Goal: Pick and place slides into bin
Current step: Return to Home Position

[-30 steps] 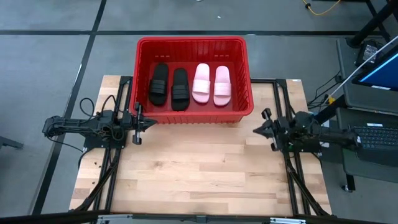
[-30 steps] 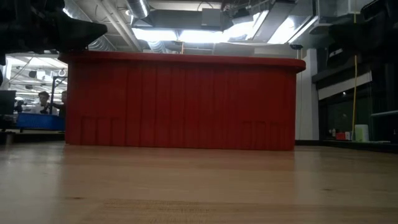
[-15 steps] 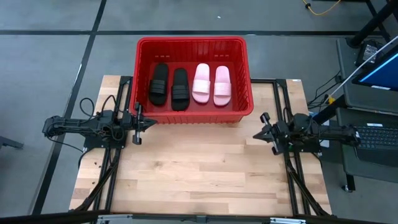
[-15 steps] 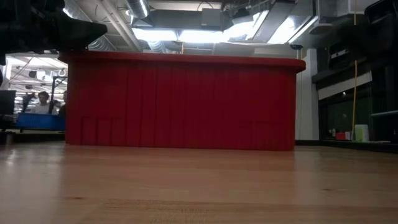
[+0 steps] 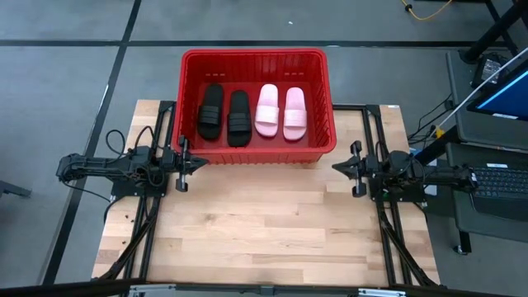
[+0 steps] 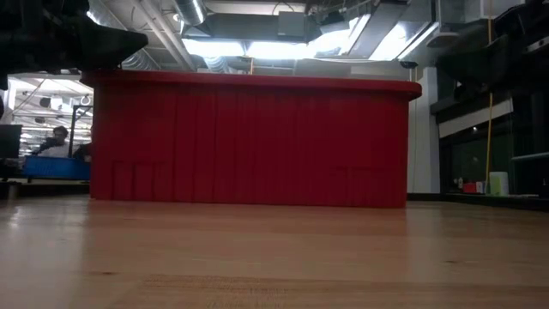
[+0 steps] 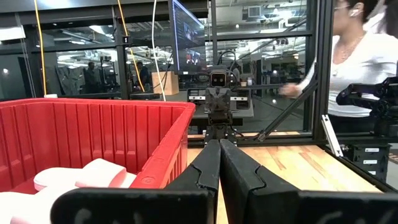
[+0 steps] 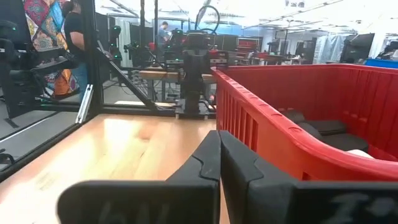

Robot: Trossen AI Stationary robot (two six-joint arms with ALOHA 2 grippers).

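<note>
**All four slides in the red bin, both arms parked at the tabletop sides**

The red bin [image 5: 254,55] sits at the far middle of the wooden tabletop [image 5: 264,223], partly overhanging its far edge. Inside it, four slides lie side by side in a row, straps up. From the left side these are the outer black slide [image 5: 209,112], inner black slide [image 5: 238,118], inner pink slide [image 5: 266,110] and outer pink slide [image 5: 295,113]. The black ones are tilted slightly and the pink ones are nearly straight. No slides lie on the tabletop.

The left gripper [image 5: 200,163] is raised at the left edge of the tabletop. It sits just beside the bin's near left corner and points inward across the table. Its fingers [image 7: 205,168] are pressed together with nothing between them. The left wrist view looks along the bin's near wall, with pink slides visible inside.

The right gripper [image 5: 336,167] is at the right edge, near the bin's near right corner, and points inward toward the left arm. Its fingers [image 8: 202,163] are also closed tight and hold nothing. The right wrist view shows the bin wall and black slides inside.

In the low view the bin's ribbed near wall stands flat on the tabletop.

A person in a white top [image 7: 367,56] stands beyond the table frame in the left wrist view.
</note>
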